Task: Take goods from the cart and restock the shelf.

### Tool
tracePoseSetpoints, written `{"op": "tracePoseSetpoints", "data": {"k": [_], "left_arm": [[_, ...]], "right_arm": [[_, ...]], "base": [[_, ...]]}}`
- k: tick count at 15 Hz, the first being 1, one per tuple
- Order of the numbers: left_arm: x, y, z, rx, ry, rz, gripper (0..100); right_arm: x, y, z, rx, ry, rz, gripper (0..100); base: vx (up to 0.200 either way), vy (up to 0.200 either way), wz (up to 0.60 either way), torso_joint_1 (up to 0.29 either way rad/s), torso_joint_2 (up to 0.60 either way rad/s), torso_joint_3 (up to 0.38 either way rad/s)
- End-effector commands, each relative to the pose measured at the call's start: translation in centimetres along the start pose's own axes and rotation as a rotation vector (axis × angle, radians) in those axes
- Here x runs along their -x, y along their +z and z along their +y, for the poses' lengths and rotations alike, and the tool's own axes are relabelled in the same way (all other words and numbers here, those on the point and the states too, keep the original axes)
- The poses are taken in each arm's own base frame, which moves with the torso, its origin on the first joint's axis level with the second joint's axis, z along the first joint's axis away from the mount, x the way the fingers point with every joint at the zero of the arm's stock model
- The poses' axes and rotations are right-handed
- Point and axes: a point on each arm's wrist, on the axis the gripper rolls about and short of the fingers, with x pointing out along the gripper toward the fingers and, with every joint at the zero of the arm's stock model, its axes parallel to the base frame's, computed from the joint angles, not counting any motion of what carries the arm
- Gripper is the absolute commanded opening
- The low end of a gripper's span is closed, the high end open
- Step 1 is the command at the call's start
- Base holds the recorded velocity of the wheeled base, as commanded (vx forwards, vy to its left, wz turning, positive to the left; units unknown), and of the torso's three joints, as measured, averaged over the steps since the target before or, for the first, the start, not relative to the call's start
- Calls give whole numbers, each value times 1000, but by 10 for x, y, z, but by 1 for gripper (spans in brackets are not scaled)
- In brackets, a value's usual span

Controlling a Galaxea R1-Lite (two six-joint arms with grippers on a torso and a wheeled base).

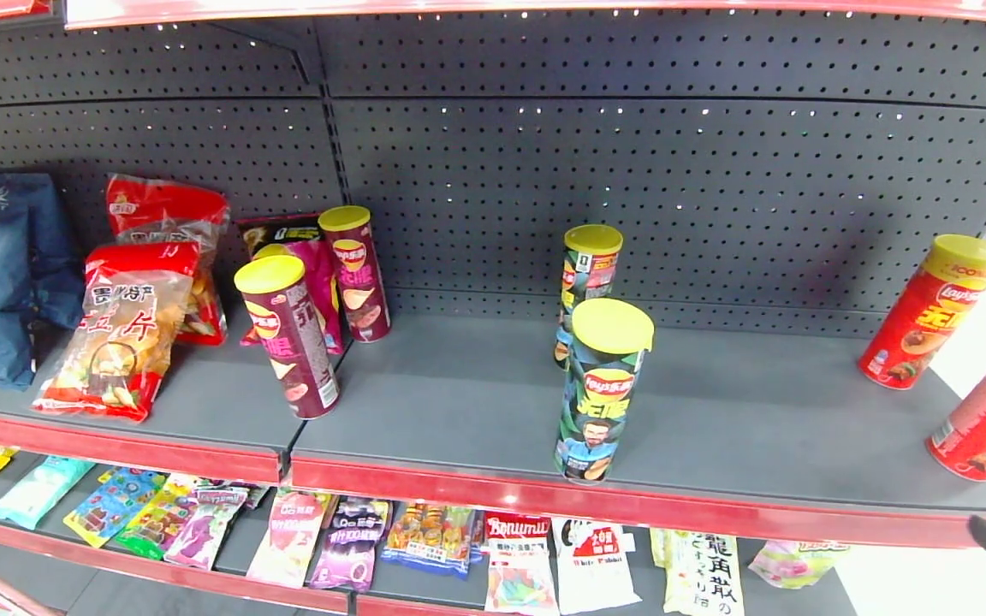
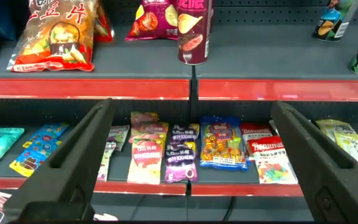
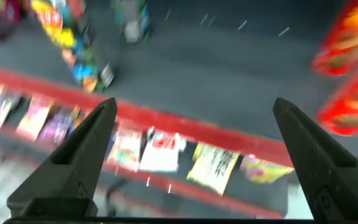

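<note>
Shelf (image 1: 467, 402) partly stocked; two purple cans (image 1: 288, 342) stand at 9 o'clock of centre, two green cans (image 1: 602, 389) at centre, one behind the other, two red cans (image 1: 929, 312) at 3 o'clock, snack bags (image 1: 125, 338) farther out at 9 o'clock; wide bare gaps lie between the groups. Left gripper (image 2: 192, 104) faces the shelf edge, fingers spread, holding nothing; right gripper (image 3: 196, 102) is near the shelf's front edge, fingers likewise spread and empty. Judgement: restocking is about midway; with nothing in hand, another fetch from the cart is due.
</note>
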Motion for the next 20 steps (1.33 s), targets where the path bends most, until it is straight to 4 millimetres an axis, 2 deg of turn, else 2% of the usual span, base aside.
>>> {"op": "tracePoseSetpoints", "data": {"k": [1,5,9,11,13,20], "left_arm": [[0,0,0,0,0,-1,100],[0,0,0,0,0,-1,100],[0,0,0,0,0,-1,100],[0,0,0,0,2,-1,100],[0,0,0,0,2,-1,100],[0,0,0,0,0,-1,100]], "right_arm": [[-76,4,8,27,125,336,100],[-137,7,16,19,142,455,100],[-176,7,49,-55,120,526,100],[-187,4,60,-40,128,549,100],[-202,1,64,-28,88,568,100],[-230,-4,71,-14,60,568,100]], "base": [[0,0,0,0,0,0],[0,0,0,0,0,0],[0,0,0,0,0,0],[0,0,0,0,0,0],[0,0,0,0,0,0],[0,0,0,0,0,0]]}}
